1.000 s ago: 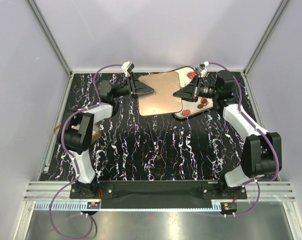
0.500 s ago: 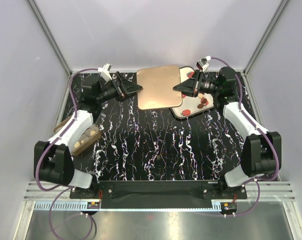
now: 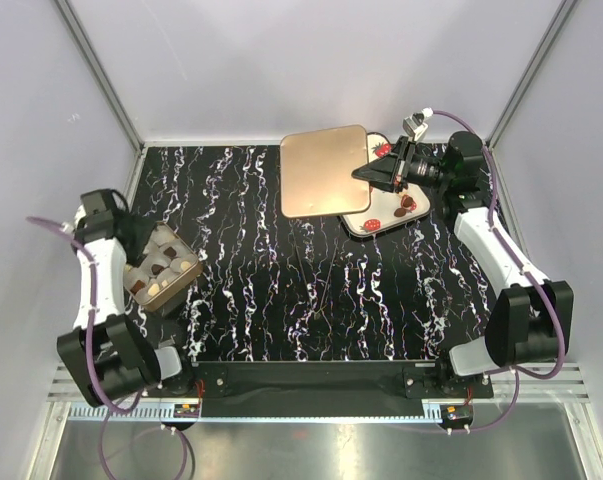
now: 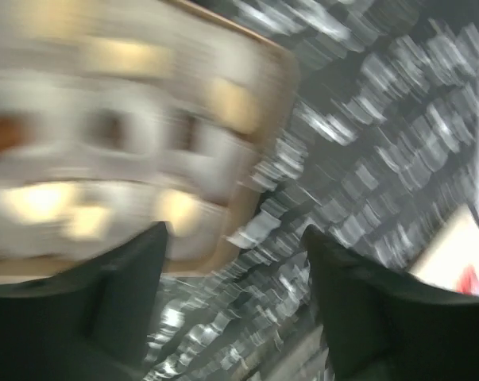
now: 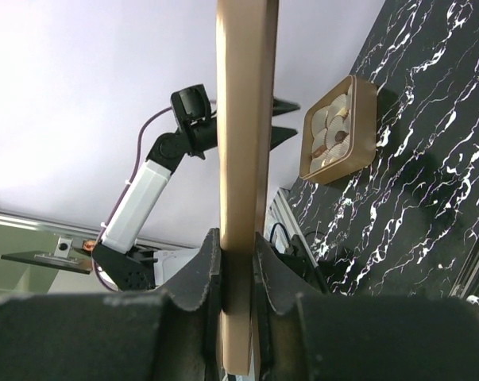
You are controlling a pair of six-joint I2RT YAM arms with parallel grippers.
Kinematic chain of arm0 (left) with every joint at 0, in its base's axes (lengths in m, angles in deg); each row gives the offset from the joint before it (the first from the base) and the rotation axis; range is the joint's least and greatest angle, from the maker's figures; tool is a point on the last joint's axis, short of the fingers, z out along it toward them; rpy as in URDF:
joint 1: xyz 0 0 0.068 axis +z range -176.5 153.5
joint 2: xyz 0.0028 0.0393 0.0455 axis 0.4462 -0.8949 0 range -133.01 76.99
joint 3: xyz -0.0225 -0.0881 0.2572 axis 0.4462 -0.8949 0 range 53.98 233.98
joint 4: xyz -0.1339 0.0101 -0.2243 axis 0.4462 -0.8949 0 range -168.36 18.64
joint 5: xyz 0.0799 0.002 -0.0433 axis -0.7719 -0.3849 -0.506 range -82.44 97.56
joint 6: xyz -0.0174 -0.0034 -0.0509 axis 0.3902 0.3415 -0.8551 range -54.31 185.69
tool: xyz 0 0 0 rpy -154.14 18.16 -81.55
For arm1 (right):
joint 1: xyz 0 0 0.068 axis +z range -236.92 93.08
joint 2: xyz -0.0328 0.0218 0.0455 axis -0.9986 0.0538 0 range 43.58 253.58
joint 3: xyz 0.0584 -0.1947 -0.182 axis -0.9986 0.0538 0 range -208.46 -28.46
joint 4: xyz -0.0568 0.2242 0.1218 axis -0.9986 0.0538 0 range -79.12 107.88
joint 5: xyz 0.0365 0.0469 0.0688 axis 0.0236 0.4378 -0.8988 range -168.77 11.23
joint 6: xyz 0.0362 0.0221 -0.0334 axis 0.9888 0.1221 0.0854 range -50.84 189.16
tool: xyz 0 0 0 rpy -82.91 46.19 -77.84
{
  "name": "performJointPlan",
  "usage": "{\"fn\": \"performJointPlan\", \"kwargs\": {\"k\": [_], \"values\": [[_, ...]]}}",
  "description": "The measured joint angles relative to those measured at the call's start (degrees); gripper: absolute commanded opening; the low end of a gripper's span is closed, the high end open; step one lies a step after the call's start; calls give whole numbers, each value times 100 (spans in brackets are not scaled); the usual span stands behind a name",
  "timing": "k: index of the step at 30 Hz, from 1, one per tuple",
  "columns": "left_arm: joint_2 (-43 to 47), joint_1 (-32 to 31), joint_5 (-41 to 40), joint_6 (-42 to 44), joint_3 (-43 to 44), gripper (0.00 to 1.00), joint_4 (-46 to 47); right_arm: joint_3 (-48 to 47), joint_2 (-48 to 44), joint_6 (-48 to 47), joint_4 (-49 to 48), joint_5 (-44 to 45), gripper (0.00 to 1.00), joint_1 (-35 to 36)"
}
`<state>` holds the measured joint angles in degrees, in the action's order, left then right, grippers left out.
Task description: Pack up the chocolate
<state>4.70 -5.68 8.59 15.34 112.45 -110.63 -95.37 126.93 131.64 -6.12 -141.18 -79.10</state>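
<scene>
Right pincer (image 5: 237,242) clamps the lid (image 3: 324,170) edge; hold it level. Left pincer (image 4: 235,234), gaping and empty, should centre squarely over the box (image 5: 368,119) of chocolate (image 5: 332,135).

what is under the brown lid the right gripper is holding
A white tray with red prints sticks out from beneath the lid on the right. The lid covers the rest, so what lies there cannot be seen.

You'll find the chocolate (image 3: 158,268) as small pieces, some dark brown and some creamy white, sitting in the compartments of a shallow brown box (image 5: 368,119). Some of the pale ones you can make out look round, others square or oblong. The box lies near the left edge of the bench (image 3: 301,290).
</scene>
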Motion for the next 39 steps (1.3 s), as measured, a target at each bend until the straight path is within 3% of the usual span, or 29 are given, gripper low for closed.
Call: {"fn": "performJointPlan", "kwargs": {"k": [1,7,16,19,27,39], "values": [[98,168,-251,-33,-52,53,-190,0,-17,-11,26,0,0,0],[273,411,-1668,-120,-92,49,-901,2,-118,-125,258,50,0,0],[-439,575,-2361,85,-87,42,-1126,0,-299,-533,881,188,0,0],[-463,590,-2614,164,-87,46,-1169,0,-315,-616,1014,197,0,0],[-459,686,-2728,492,-501,47,-748,0,-337,-780,1298,262,0,0],[-660,691,-2632,708,-710,40,-313,-17,-391,-1080,1690,343,0,0]]}}
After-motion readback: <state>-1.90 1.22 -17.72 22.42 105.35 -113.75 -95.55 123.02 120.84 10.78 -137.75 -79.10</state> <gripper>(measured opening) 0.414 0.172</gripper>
